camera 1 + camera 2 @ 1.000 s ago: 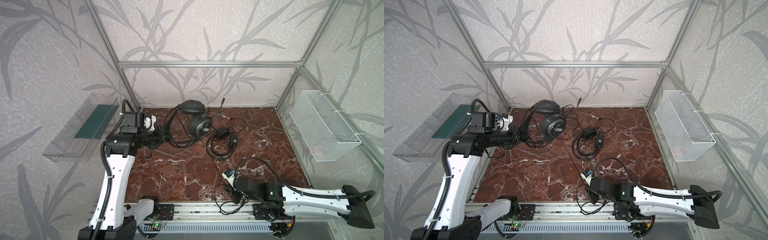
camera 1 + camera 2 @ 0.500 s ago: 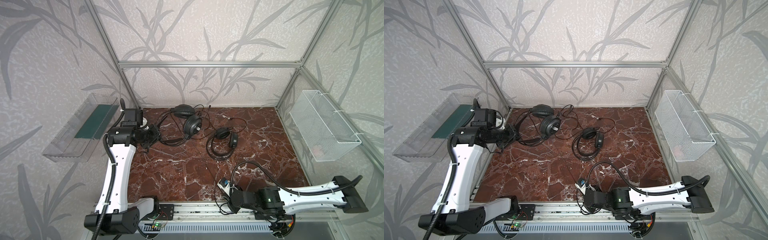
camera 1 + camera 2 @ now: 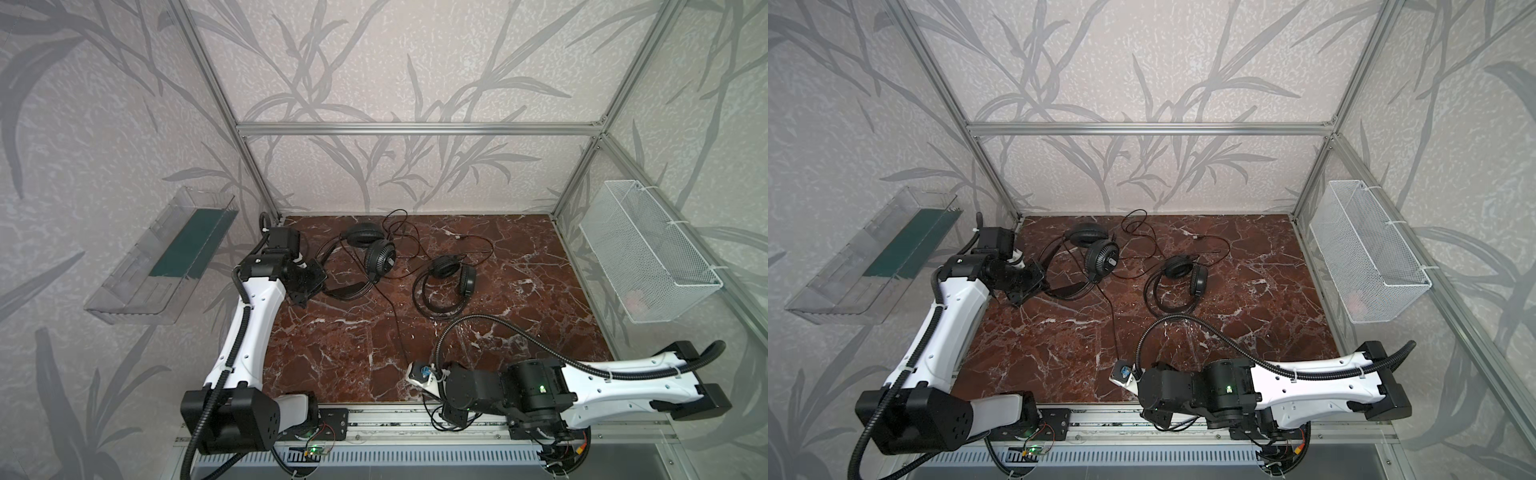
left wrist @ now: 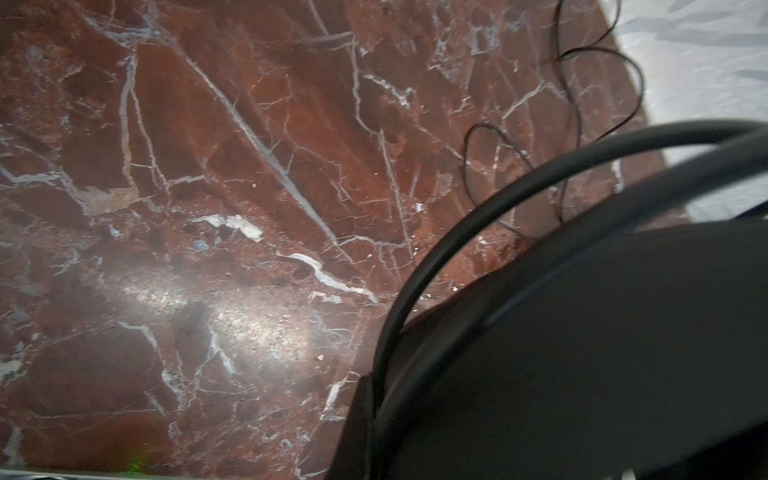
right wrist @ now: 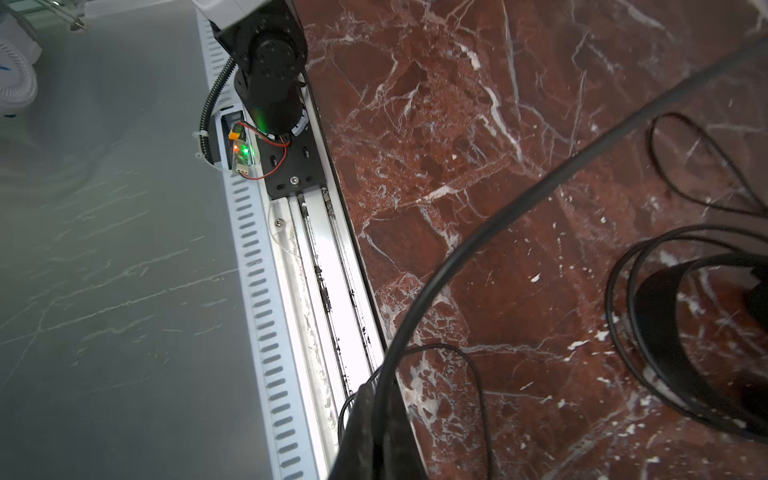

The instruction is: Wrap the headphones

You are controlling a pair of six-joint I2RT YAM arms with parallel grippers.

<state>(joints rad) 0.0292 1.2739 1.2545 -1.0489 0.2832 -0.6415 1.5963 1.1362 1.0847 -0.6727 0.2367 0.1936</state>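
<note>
My left jaws gripped double-wire headband (image 3: 347, 293) of black over-ear headset (image 3: 379, 262), far-left on red-brown marble counter (image 3: 332, 357). My right jaws pinched thin black cable (image 5: 469, 239) near front edge.

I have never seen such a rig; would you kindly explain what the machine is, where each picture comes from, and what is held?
These are two robot arms, each ending in a gripper, at a marble tabletop. Both top views look down from two separate overhead cameras; the other two pictures come from cameras on the arms' wrists. Two black headsets lie on the marble, the left headset and the right headset, thin cables trailing. The left gripper is shut on the left headset's headband. The right gripper, at the front edge, is shut on a cable. A clear tray and a wire basket hang on the side walls.
</note>
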